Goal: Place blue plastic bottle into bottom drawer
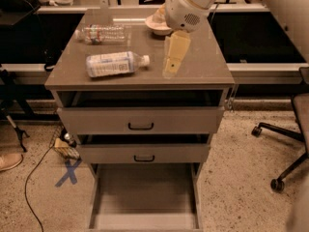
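Observation:
The blue plastic bottle [115, 64] lies on its side on the cabinet top [203, 71], its white cap pointing right. The gripper [172, 64] hangs from the white arm above the cabinet top, a little to the right of the bottle's cap and apart from it. It holds nothing that I can see. The bottom drawer [145, 197] is pulled out at the foot of the cabinet, with a bare grey floor.
A clear crinkled bottle [104, 33] lies at the back left of the top. A white bowl [157, 25] sits at the back, partly behind the arm. The two upper drawers [141, 121] stand slightly open. An office chair [289, 129] is to the right, and a cable [34, 173] is on the floor.

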Controlling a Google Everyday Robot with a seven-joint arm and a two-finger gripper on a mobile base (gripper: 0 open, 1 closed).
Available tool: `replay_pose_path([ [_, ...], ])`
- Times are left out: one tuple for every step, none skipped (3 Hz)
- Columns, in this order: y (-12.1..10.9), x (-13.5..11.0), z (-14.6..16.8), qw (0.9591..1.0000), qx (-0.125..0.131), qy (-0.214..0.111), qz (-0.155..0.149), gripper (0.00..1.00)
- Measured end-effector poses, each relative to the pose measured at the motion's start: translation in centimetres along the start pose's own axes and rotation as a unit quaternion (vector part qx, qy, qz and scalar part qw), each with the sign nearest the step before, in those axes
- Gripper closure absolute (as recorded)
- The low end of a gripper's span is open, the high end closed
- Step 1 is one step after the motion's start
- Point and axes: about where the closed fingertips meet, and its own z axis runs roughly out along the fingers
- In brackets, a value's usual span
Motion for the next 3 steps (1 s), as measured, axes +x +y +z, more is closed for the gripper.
replay_pose_path([
  [-1.5,-3.3,3.4,0.9991,-0.035,-0.002,-0.023,0.0],
  [-2.9,-5.2,6.8,0.998,-0.06,0.011,-0.012,0.0],
  [-4.9,-5.4,10.2,0.9967,-0.066,0.033,0.036,0.0],
])
